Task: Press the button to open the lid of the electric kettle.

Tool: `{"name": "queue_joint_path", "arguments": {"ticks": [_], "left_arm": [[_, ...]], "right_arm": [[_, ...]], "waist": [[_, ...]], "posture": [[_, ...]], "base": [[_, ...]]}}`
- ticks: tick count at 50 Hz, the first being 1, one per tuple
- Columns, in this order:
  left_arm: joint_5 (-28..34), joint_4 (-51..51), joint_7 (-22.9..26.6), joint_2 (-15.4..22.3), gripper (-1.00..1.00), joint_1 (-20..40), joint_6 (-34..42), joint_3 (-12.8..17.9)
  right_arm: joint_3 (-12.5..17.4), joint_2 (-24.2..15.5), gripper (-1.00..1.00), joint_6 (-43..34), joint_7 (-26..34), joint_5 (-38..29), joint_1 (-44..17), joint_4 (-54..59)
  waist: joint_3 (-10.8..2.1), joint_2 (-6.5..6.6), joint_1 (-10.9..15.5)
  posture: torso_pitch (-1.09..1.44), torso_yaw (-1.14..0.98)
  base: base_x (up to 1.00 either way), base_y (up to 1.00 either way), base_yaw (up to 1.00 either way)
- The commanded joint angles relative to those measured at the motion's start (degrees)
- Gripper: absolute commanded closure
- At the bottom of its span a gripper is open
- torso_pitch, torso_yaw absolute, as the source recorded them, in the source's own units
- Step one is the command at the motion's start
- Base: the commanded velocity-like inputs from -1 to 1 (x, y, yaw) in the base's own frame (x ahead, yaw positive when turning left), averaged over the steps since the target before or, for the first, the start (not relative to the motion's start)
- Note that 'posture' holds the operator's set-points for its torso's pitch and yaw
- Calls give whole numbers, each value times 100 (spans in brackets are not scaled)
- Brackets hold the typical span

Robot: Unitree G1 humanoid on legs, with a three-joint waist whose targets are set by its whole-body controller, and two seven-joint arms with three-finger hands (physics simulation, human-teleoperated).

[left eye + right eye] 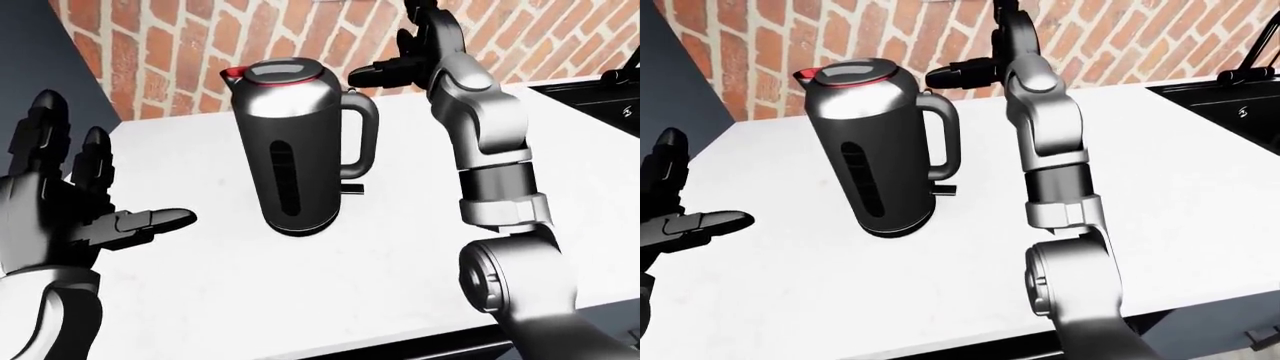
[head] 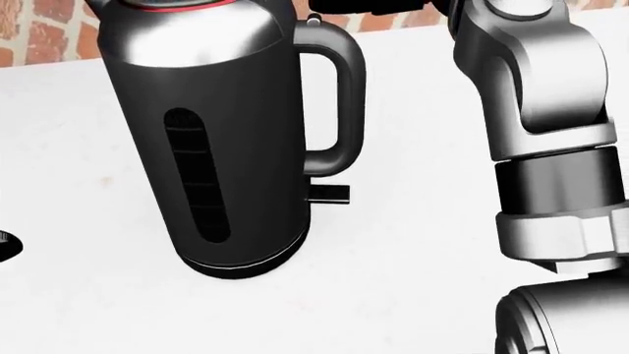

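Note:
A dark electric kettle [image 1: 298, 150] with a steel shoulder, a red-rimmed lid [image 1: 278, 73] and a handle [image 1: 362, 139] on its right stands upright on the white counter [image 1: 400, 247]. The lid is down. My right hand [image 1: 405, 56] is open above and to the right of the handle's top, one black finger [image 1: 372, 73] pointing left towards the kettle's top, apart from it. My left hand [image 1: 80, 202] is open at the left of the left-eye view, well clear of the kettle. The head view shows the kettle body [image 2: 212, 140] close up.
A red brick wall [image 1: 180, 45] runs behind the counter. A dark sink with a tap [image 1: 1240, 82] lies at the right. My right forearm [image 1: 495, 172] rises over the counter's right half. The counter's near edge runs along the bottom.

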State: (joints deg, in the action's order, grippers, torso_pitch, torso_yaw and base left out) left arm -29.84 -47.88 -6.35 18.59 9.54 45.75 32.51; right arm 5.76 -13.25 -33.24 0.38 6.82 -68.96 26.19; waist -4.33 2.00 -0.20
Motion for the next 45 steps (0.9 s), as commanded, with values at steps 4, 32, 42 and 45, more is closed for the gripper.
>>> {"name": "queue_joint_path", "arguments": {"ticks": [4, 32, 42, 45], "left_arm": [[-13, -137, 8, 86, -100, 108, -154, 62], [-22, -147, -18, 93, -100, 133, -132, 49], [-24, -139, -17, 91, -100, 125, -144, 43], [-17, -139, -13, 91, -100, 121, -148, 38]], "right_arm": [[50, -48, -100, 40, 68, 97, -247, -259], [57, -122, -100, -551, 371, 551, -241, -660], [75, -149, -100, -603, 494, 606, -226, -712], [83, -162, -100, -580, 504, 607, -243, -663]], "waist": [[-110, 17, -1], [-109, 14, -3], [-98, 9, -3], [-93, 12, -6]], "posture": [[-16, 0], [-16, 0], [-16, 0], [-16, 0]], "base": [[0, 0, 0], [0, 0, 0], [0, 0, 0], [0, 0, 0]]}}
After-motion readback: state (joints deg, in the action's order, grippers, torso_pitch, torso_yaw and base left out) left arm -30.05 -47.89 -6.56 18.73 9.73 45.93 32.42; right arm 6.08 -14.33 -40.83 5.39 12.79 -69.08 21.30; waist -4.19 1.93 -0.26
